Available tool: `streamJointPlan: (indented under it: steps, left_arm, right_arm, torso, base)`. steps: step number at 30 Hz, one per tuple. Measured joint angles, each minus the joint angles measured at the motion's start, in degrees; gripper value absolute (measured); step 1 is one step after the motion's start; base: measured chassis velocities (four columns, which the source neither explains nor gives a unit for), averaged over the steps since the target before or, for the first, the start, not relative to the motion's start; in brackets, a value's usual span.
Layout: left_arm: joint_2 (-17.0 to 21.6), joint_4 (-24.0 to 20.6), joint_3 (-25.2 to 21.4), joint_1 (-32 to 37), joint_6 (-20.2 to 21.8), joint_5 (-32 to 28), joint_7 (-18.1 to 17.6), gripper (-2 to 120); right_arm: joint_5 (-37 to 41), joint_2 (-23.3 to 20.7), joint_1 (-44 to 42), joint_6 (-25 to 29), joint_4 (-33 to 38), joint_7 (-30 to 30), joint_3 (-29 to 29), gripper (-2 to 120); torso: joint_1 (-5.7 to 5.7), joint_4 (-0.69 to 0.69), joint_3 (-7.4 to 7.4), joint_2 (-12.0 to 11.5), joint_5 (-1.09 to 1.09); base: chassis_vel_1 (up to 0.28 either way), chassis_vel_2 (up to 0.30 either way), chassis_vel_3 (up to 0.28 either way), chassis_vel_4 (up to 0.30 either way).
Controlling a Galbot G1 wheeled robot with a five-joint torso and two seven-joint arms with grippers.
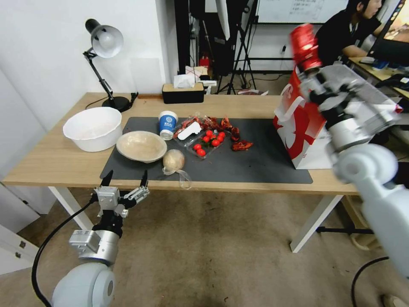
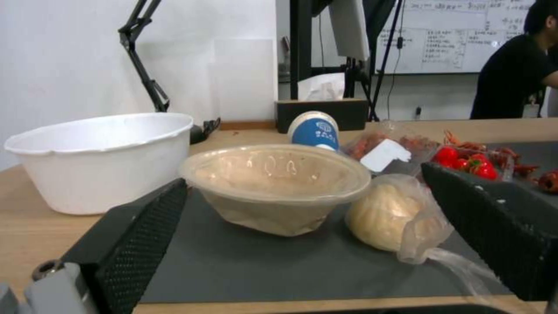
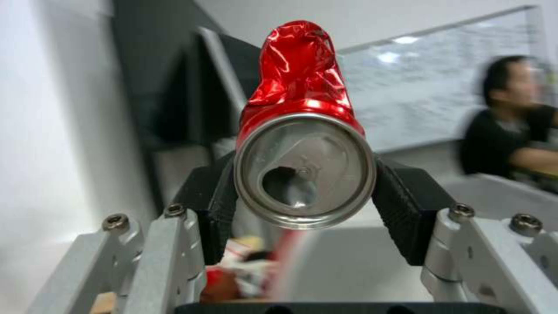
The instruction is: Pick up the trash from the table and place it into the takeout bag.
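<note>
Right gripper (image 3: 305, 192) raised high above the red-and-white boxy paper takeout bag (image 1: 304, 128), pinching a crushed shiny red aluminium can (image 3: 302, 144), left gripper (image 1: 125, 179) spread wide at the near edge of the light wood table (image 1: 51, 157) before the beige shallow bowl (image 1: 141, 146) on the dark grey mat (image 1: 255, 162).

A white basin (image 1: 93, 127), desk lamp (image 1: 103, 42) and perhaps a tissue box (image 1: 183, 92).

Silver-grey rounded arms end in metal grippers with black textured fingers (image 2: 139, 244), visible screws and a black cable
</note>
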Motion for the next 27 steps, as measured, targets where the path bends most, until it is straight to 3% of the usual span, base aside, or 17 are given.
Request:
streamJointPlan:
  steps: [10, 11, 13, 21, 27]
  left_arm:
    - [-0.07, -0.02, 0.08, 0.04, -0.08, 0.08, 0.05, 100]
    - [-0.22, -0.13, 0.27, 0.07, -0.13, 0.27, 0.12, 100]
    - [-0.25, -0.16, 0.31, 0.10, -0.14, 0.32, 0.13, 100]
    - [-0.23, -0.39, 0.21, 0.57, -0.51, 0.56, 0.18, 100]
    - [-0.30, -0.42, 0.17, 0.61, -0.58, 0.63, 0.22, 100]
  right_arm:
    - [-0.38, -0.75, 0.26, -1.90, -0.22, 2.76, 1.00, 51]
    - [-0.75, -1.58, 0.46, -5.66, -0.48, 7.17, 2.48, 51]
    - [-0.77, -1.71, 0.46, -6.55, -0.59, 8.35, 2.81, 51]
    - [-0.55, -1.02, 1.11, -14.16, -0.52, 19.13, 3.45, 81]
    - [-0.23, -0.75, 1.72, -15.81, -0.59, 21.62, 3.21, 99]
  torso:
    - [0.00, 0.00, 0.00, 0.00, 0.00]
    - [0.00, -0.01, 0.00, 0.00, 0.00]
    - [0.00, 0.00, 0.00, 0.00, 0.01]
    - [0.00, 0.01, 0.00, 0.00, -0.01]
    - [0.01, 0.01, 0.00, 0.00, -0.01]
  base:
    - [0.000, 0.000, 0.000, 0.000]
    - [0.000, 0.000, 0.000, 0.000]
    - [0.000, 0.000, 0.000, 0.000]
    - [0.000, 0.000, 0.000, 0.000]
    - [0.000, 0.000, 0.000, 0.000]
